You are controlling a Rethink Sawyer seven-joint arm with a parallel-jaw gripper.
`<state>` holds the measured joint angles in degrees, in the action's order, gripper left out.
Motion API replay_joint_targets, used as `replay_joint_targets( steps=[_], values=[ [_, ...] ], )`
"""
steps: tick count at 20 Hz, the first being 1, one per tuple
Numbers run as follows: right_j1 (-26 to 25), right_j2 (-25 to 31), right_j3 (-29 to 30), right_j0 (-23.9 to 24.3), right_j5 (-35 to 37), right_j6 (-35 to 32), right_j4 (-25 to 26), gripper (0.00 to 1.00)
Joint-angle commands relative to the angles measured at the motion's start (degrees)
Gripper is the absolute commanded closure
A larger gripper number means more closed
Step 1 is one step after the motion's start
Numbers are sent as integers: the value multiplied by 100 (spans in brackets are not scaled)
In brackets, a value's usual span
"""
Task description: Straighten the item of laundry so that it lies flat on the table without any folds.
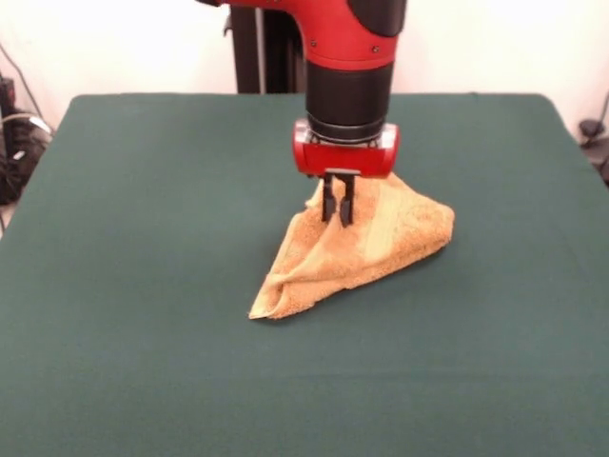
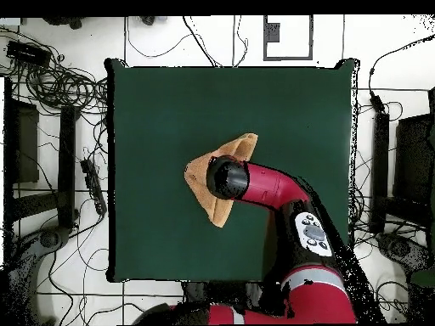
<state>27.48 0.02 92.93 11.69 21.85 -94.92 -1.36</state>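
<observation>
The towel [image 1: 352, 249] lies near the middle of the table [image 1: 143, 238], bunched into a rough triangle instead of lying as a flat rectangle. In the front view one pointed corner reaches toward the near left, a rounder lobe sits to the right, and a third part rises at the far side under the arm. Layers overlap along a ridge running from the near-left tip up toward the centre, so at least one fold is doubled over; a paler woven band shows on the right-hand layer. The task therefore looks far from finished.

The gripper [image 1: 338, 211] comes straight down onto the towel's far upper part, its two dark fingers [image 1: 329, 202] close together with their tips in the cloth. They appear pinched on a bit of the fabric, though whether cloth really sits between them is hard to confirm. A vertical approach at that spot makes sense, since taking the top layer near its edge would let it be drawn away from the layer beneath.

From overhead, the arm [image 2: 272, 188] reaches in from the bottom right and hides the towel's middle, leaving tan corners showing toward the top and bottom left of the wrist. Dark green surface surrounds the cloth on all sides, giving room to spread it. Cables [image 2: 51, 85] lie on the floor beyond the table's edges.
</observation>
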Motion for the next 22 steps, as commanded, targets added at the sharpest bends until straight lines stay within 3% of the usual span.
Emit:
replay_joint_targets(
  steps=[1, 5, 10, 22],
  values=[
    [-125, 419, -503, 26, 1735, 296, 329, 100],
    [185, 514, -707, 92, 2598, 344, 388, 100],
    [516, 592, -746, 182, 3140, 407, 399, 100],
    [720, 599, -663, 415, 3299, 528, 505, 100]
  ],
)
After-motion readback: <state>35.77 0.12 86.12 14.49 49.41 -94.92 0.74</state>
